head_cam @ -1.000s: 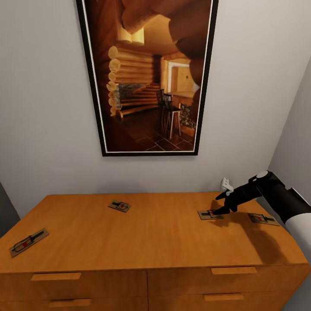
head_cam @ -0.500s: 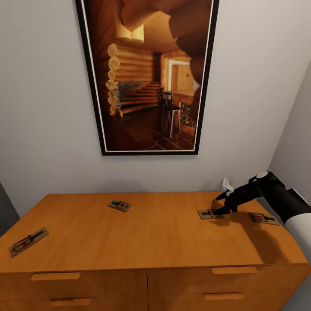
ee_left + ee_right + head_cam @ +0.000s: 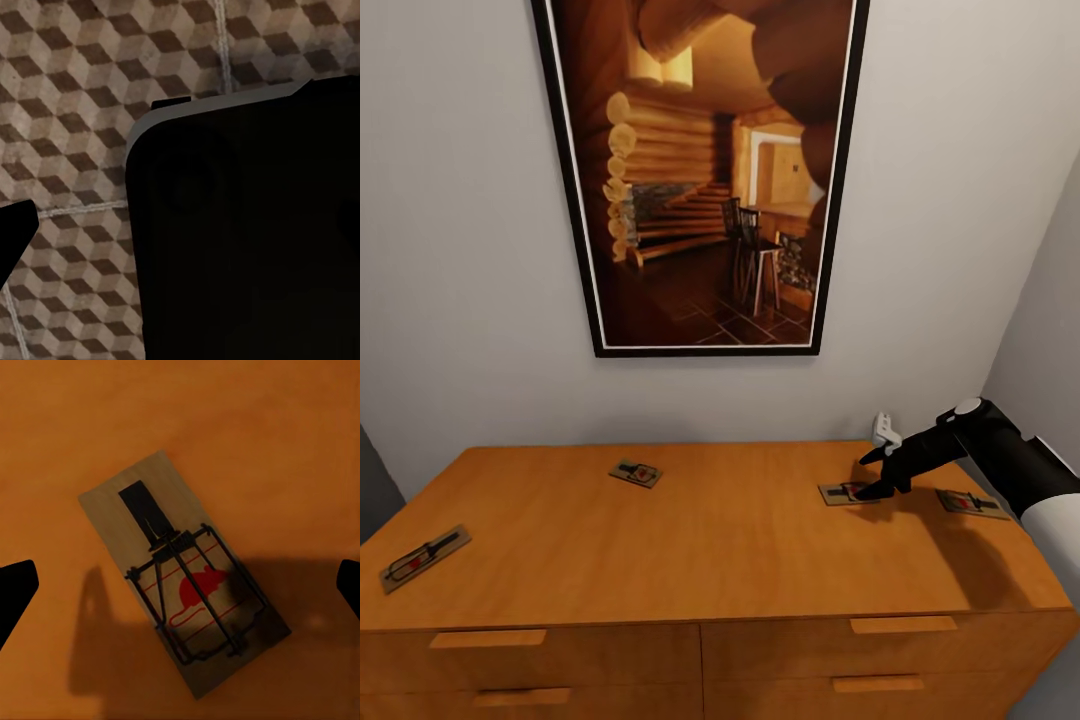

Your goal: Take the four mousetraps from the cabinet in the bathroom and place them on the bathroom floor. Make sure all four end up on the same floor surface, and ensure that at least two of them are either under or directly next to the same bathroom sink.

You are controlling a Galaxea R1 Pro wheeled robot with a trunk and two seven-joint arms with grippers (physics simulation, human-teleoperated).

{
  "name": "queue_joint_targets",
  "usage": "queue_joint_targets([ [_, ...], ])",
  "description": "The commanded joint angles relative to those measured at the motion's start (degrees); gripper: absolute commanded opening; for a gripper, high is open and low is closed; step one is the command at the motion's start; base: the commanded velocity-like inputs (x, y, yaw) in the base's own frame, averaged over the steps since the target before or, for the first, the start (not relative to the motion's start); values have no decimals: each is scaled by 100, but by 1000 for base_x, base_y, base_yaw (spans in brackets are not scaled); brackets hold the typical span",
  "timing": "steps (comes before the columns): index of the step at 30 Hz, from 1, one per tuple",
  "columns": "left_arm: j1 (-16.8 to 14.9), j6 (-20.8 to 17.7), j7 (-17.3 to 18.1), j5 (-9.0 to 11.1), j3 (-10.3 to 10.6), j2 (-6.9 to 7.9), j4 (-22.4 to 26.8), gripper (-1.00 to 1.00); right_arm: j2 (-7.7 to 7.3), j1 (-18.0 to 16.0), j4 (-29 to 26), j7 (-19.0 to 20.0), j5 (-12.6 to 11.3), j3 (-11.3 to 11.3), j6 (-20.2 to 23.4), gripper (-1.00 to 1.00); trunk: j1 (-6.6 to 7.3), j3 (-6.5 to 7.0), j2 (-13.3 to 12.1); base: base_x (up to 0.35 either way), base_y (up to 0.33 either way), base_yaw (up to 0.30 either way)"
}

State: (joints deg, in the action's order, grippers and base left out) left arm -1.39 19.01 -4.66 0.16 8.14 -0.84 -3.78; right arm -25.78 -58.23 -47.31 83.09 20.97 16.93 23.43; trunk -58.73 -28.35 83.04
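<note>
- In the head view the right pincer (image 3: 872,478) reaches in from the right edge of the frame, black and angled down toward the top of the cabinet (image 3: 710,545), hovering right at one mousetrap (image 3: 846,493)
- In the right wrist view that same mousetrap (image 3: 184,574) lies flat on the orange-brown wood in the middle of the frame, turned diagonally, its dark wire frame over a red mouse print
- The two black fingertips (image 3: 15,592) sit at the far left and far right edges of that frame, spread wide with the trap between them; neither tip touches the board, so the right pincer is released and holds nothing
- A second mousetrap (image 3: 971,503) lies just beyond the right arm, near the right end of the cabinet top in the head view
- A third mousetrap (image 3: 636,473) lies toward the back of the top, left of centre; a fourth mousetrap (image 3: 424,558) lies near the front left corner
- All four boards lie flat on the cabinet top, well apart from one another except the two at the right, which are near each other
- A tall framed picture (image 3: 700,170) of a log-cabin interior hangs on the wall above the cabinet
- The left wrist view looks down on the bathroom floor (image 3: 67,105) with its cube-pattern tiles; a dark body fills the right of that frame, and one black tip of the left pincer (image 3: 15,232) shows at the left edge, so I cannot tell whether it is spread or clenched
</note>
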Motion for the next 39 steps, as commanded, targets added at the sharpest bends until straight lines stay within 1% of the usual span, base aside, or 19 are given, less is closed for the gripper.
queue_joint_targets([
  [1,-10,41,-35,-2,47,-4,-26,100,-5,-4,-8,20,13,12,38,100,0,-7,4,0,0,0],
  [14,-10,41,-35,-4,47,-4,-26,100,-10,-4,-15,54,30,12,-413,100,0,-11,4,0,0,0],
  [20,-10,41,-35,-3,47,-4,-26,100,-14,-4,-20,67,30,5,-694,100,0,-12,4,0,0,0],
  [32,-10,41,-35,-2,47,-28,-26,100,-15,-4,-30,101,24,3,-795,100,0,-12,4,0,0,0],
  [36,-10,41,-35,-4,47,-38,-26,100,-15,-4,-32,195,23,3,-855,100,0,-12,4,0,0,0],
  [39,-10,41,-35,-2,47,-44,-26,100,-15,-4,-33,303,17,-6,-996,100,0,-12,4,0,0,0],
])
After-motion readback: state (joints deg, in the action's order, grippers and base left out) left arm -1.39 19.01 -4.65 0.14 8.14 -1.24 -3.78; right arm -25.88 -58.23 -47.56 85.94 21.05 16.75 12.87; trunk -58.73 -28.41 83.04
